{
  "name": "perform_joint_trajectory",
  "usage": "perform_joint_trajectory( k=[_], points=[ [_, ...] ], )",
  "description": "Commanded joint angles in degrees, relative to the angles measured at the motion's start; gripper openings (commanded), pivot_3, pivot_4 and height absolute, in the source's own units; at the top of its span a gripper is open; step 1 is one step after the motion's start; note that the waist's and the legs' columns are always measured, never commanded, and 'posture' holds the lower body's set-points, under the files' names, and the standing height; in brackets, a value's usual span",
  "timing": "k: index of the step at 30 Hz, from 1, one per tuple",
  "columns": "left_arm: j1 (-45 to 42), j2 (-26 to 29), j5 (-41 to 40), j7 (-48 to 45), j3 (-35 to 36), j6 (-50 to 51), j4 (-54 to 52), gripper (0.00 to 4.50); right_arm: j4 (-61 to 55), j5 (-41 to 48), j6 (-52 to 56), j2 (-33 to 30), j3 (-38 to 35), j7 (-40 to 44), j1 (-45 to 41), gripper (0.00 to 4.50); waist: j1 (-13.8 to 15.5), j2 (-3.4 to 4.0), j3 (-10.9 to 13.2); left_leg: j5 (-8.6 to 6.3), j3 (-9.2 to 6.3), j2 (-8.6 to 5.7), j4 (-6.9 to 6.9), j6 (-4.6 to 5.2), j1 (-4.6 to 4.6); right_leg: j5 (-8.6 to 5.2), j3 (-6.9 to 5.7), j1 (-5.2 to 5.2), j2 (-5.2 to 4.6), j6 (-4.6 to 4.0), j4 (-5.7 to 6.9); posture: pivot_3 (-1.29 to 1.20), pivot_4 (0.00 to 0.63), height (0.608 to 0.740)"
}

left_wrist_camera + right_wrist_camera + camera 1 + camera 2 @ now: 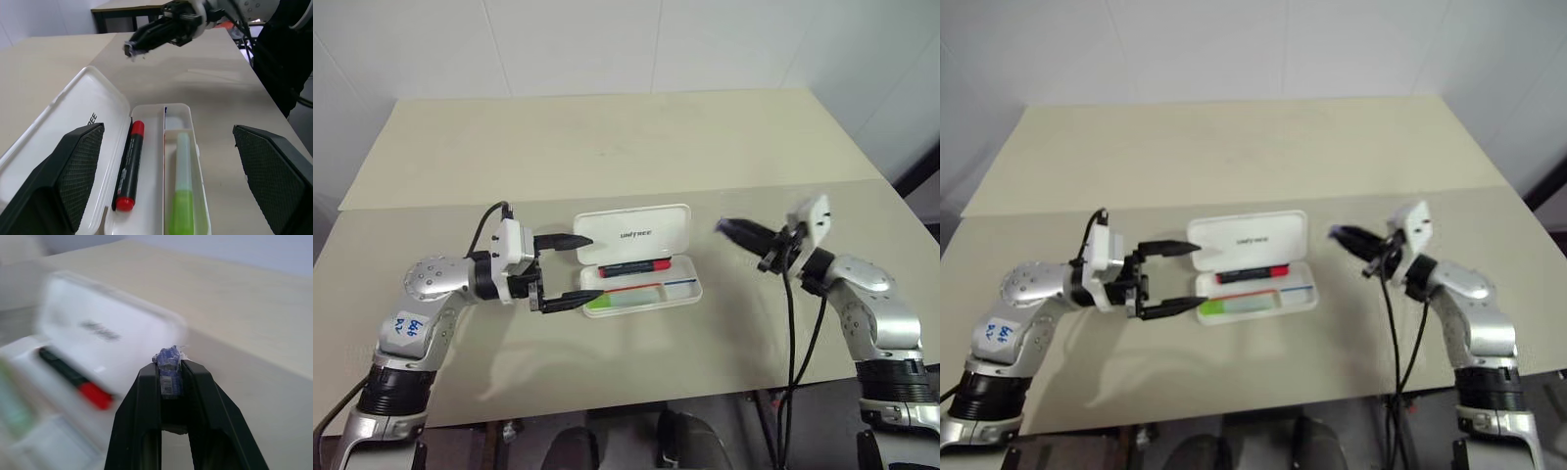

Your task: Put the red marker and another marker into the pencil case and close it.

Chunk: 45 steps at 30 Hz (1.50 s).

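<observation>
Markers, the red marker (129,166) and another marker (181,181), lie inside the pencil case (683,292) mid-table, so watch your wide-open left gripper (570,269) straddling it and your pinched-shut right gripper (736,230): a hard shove skids it.

The pencil case (641,257), a white rounded plastic box, lies open on the beige table, its lid tipped back and upright behind the tray, small dark lettering on the lid's inner face. The red marker (129,165), slim with a black barrel and red ends, lies flat in the tray's back channel, just against the lid hinge. The green marker (181,183), thicker, with a whitish translucent barrel and bright green cap, lies in the front compartment, parallel to the red one.
</observation>
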Motion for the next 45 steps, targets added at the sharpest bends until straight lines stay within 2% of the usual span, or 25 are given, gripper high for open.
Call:
perform_joint_trajectory(
  k=[1,4,11,24,31,35,36,41,45],
  points=[
    [0.86,1.06,-0.03,-0.73,1.81,-1.33,-0.12,4.5,-2.28,-0.55,-0.71,-2.38,4.53,7.84,-1.9,0.32,-0.01,0.0,0.0,0.0,0.0,0.0,0.0,0.0,0.0,0.0,0.0,0.01,0.0,0.0,0.0,0.0,0.15,0.74],
    [1.46,1.21,-0.1,-0.52,2.14,-1.27,-0.69,4.5,-0.46,-2.51,-3.19,-2.96,8.64,13.59,-3.58,0.32,-0.11,0.0,0.0,0.0,0.01,0.0,0.02,0.0,0.02,0.0,0.0,0.0,0.01,0.0,0.0,0.0,0.15,0.74],
    [3.55,1.21,-0.5,0.93,2.89,-0.62,-3.11,4.5,8.91,-7.36,-11.41,-2.01,12.77,21.04,-6.99,0.32,-0.11,-0.07,-0.04,0.0,0.02,0.01,0.06,0.0,0.02,0.0,-0.01,0.01,0.01,0.0,0.01,0.0,0.15,0.74],
    [5.34,2.0,-1.15,2.34,4.61,0.93,-5.93,4.5,24.62,-12.22,-20.76,2.03,15.1,26.51,-14.06,0.32,-0.19,-0.05,-0.03,0.0,0.02,0.03,0.06,0.0,0.02,0.0,-0.04,0.01,0.02,0.0,0.02,0.0,0.15,0.74],
    [5.75,2.69,-1.36,2.72,5.42,1.48,-6.5,4.5,29.02,-13.66,-24.0,1.06,14.05,28.13,-16.6,2.75,-0.22,-0.03,-0.02,0.0,0.02,0.03,0.05,0.0,0.01,0.0,-0.04,0.0,0.01,0.0,0.02,0.0,0.15,0.74],
    [5.1,2.74,-1.27,2.84,5.22,1.57,-6.18,4.5,27.82,-12.1,-22.99,1.12,12.55,27.54,-18.17,4.3,-0.22,-0.03,-0.01,0.0,0.03,0.03,0.06,-0.01,0.03,0.0,-0.03,0.01,0.02,0.0,0.02,0.0,0.15,0.74],
    [4.96,2.69,-1.21,2.83,5.14,1.56,-6.07,4.5,27.09,-11.54,-22.36,1.21,12.11,27.32,-18.35,4.47,-0.19,-0.03,-0.01,0.01,0.02,0.03,0.06,-0.01,0.03,0.0,-0.04,0.01,0.02,0.0,0.02,0.0,0.15,0.74],
    [4.74,2.65,-0.92,2.77,5.04,1.42,-5.41,4.5,17.52,-6.57,-14.53,-0.18,9.02,26.93,-16.74,4.47,-0.17,-0.01,0.0,0.01,0.02,0.03,0.06,-0.01,0.01,0.0,-0.04,0.0,0.02,0.0,0.03,0.0,0.15,0.74],
    [5.81,3.33,-0.78,2.69,6.1,1.43,-4.75,4.5,11.72,-4.52,-10.8,-3.93,6.71,27.22,-14.17,4.47,0.15,-0.02,-0.01,0.0,-0.07,0.03,0.04,-0.01,-0.02,0.0,-0.09,0.0,0.0,0.0,0.04,0.0,0.15,0.74]
  ],
)
